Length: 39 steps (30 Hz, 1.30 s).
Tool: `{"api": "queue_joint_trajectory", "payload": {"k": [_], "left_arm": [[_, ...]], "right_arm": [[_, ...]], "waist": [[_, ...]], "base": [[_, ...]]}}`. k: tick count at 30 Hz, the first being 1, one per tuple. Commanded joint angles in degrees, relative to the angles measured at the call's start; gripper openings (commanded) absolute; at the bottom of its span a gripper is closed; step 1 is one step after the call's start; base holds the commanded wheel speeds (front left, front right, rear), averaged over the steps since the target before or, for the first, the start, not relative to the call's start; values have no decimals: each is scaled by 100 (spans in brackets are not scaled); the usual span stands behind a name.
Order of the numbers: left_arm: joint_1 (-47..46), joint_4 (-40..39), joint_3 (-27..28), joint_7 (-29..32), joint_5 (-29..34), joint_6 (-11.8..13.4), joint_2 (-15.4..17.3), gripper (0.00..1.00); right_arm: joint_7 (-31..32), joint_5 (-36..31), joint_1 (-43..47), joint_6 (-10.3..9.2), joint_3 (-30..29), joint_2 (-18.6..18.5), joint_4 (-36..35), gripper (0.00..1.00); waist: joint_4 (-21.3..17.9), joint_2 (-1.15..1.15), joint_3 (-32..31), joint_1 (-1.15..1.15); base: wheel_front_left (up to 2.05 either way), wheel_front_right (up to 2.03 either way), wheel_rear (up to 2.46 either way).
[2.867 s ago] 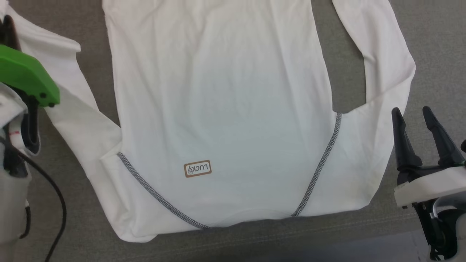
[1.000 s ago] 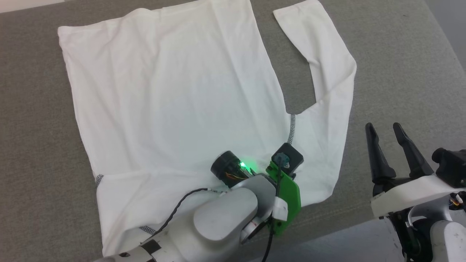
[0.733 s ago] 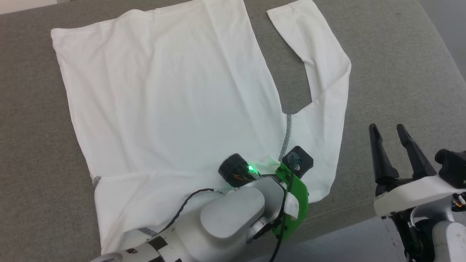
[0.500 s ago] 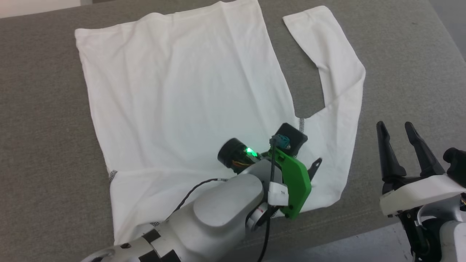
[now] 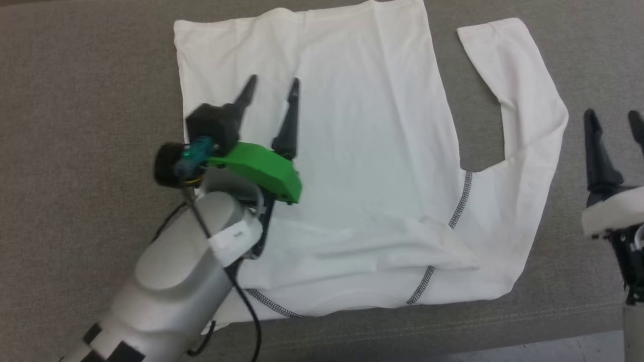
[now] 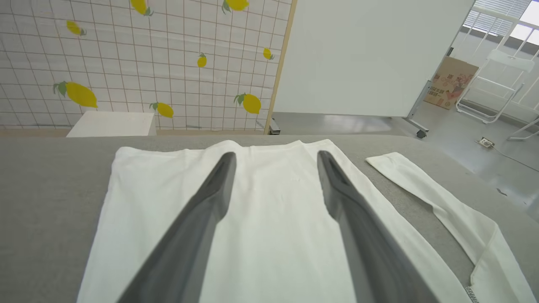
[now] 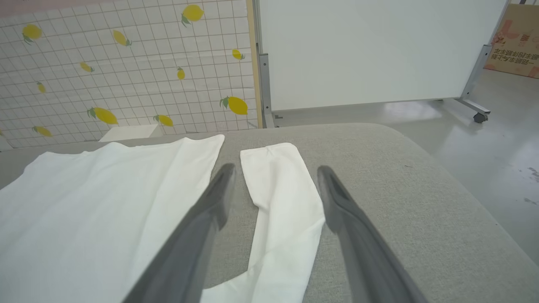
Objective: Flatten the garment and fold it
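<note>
The garment (image 5: 377, 151), a white shirt with dark zigzag seams, lies spread on the grey table, collar end nearest me. One sleeve lies folded across the chest, its end (image 5: 453, 251) near the right seam. The other sleeve (image 5: 528, 100) bends away at the right. My left gripper (image 5: 272, 80) hovers open over the left half of the shirt's body, holding nothing. In the left wrist view the left gripper (image 6: 276, 153) points at the far hem of the garment (image 6: 273, 219). My right gripper (image 5: 611, 114) stands open beside the right sleeve. In the right wrist view the right gripper (image 7: 273, 168) has that sleeve (image 7: 282, 210) lying between its fingers' lines.
The grey padded table (image 5: 75, 100) has bare room on the left, and its near edge (image 5: 453, 327) runs along the bottom. Beyond the far edge stand a white box (image 6: 111, 124), a lemon-patterned wall (image 6: 126, 63) and a white rolling panel (image 6: 370, 54).
My left gripper has opened and swung across from the shirt's near right part to over its left half. The sleeve, earlier spread out left, now lies across the chest. The head view has shifted.
</note>
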Motion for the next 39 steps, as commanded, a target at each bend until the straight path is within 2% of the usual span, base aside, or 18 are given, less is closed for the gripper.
{"api": "queue_joint_trajectory", "payload": {"k": [1,4,7,17,26,35,36,37,38,39], "left_arm": [[243,-287,328,-29,212,106,112,100],[771,-1026,1101,-30,663,244,232,100],[1218,-1631,1707,-31,1121,216,218,100],[1615,-2414,2540,-32,2204,48,-70,100],[1675,-2838,2922,-32,2696,-187,-358,100],[1872,-3085,3209,-32,2942,-363,-563,100],[1893,-3089,3230,-32,2961,-388,-589,100],[1907,-3088,3247,-32,2972,-411,-610,100],[1922,-3078,3266,-32,2984,-441,-634,100],[1930,-3066,3282,-32,2994,-464,-652,100]], "right_arm": [[-28,106,-309,-9,-72,-78,232,100],[33,287,-903,-9,-170,-283,909,100],[172,494,-1577,-9,-236,-520,1649,100],[1003,856,-3709,-9,-251,-1230,3587,100],[1944,677,-4830,-9,-408,-1824,4466,100],[2726,636,-5160,-9,-368,-2047,4502,98],[2845,640,-5146,-9,-343,-2066,4501,44],[2932,647,-5130,-9,-328,-2081,4495,27],[3013,657,-5105,-9,-310,-2097,4470,0],[3052,665,-5080,-9,-297,-2112,4440,0]], "waist": [[159,0,237,0],[254,0,443,0],[376,0,717,0],[747,0,1797,0],[1123,0,2481,0],[1238,0,2718,0],[1236,0,2715,0],[1234,0,2708,0],[1231,0,2694,0],[1229,0,2680,0]], "base": [[0,0,0],[0,0,0],[0,0,0],[0,0,0],[0,0,0],[0,0,0],[0,0,0],[0,0,0],[0,0,0],[0,0,0]]}}
